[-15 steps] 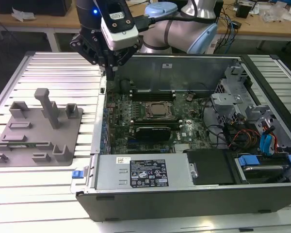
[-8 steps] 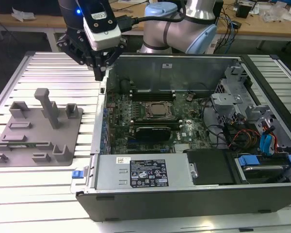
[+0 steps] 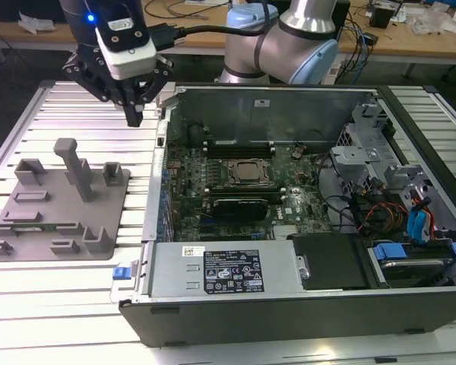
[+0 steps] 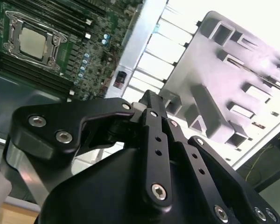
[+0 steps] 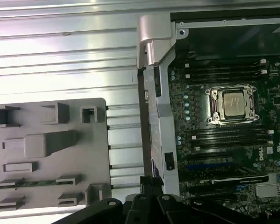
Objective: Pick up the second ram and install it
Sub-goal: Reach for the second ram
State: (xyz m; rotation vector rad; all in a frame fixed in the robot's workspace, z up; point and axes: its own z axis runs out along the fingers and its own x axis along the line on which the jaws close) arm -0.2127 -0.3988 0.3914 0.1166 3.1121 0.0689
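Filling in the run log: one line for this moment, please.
gripper: jaws shut, empty, over table between gray fixture and open case | second ram: lying in fixture

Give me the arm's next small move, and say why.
Probably swing the hand toward the exterior view's left and nearer the camera, over the grey holder. The hand hangs empty beside the computer case, while the green memory stick lies in the holder, not yet picked up.
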